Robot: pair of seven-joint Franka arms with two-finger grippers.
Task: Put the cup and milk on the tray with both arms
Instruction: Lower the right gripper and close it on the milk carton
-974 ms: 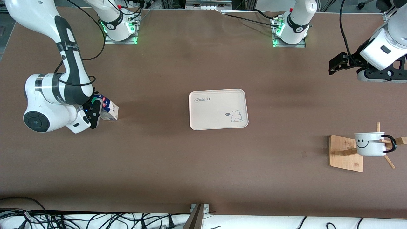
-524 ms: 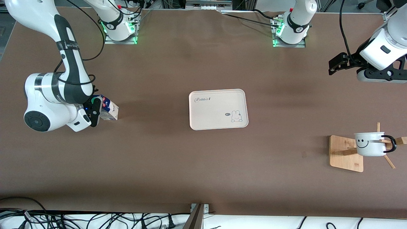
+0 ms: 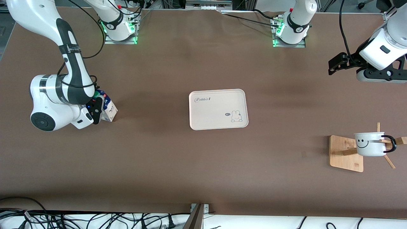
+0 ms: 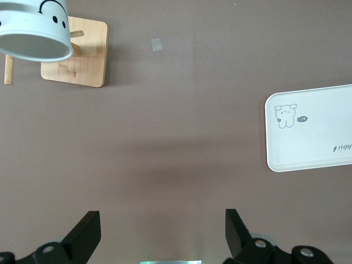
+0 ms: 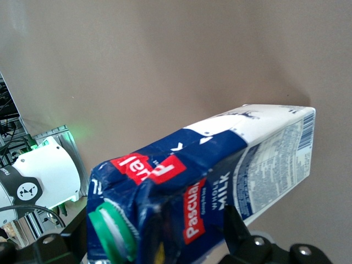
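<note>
The milk (image 3: 107,109), a dark-blue and white carton with a green cap (image 5: 110,228), is near the right arm's end of the table. My right gripper (image 3: 96,112) is open around its top, and the carton (image 5: 220,165) leans between the fingers. The cream tray (image 3: 216,111) lies in the middle of the table and also shows in the left wrist view (image 4: 313,132). The white smiley cup (image 3: 369,144) hangs on a wooden rack near the left arm's end (image 4: 36,27). My left gripper (image 3: 332,65) is open and empty in the air (image 4: 162,236), over bare table.
The rack has a square wooden base (image 3: 345,154) and thin pegs; the base shows in the left wrist view too (image 4: 77,58). The arm bases stand along the edge of the table farthest from the front camera. Cables lie along the table's near edge.
My right arm has shifted slightly, and the carton has tipped. The left arm, cup and tray have not moved.
</note>
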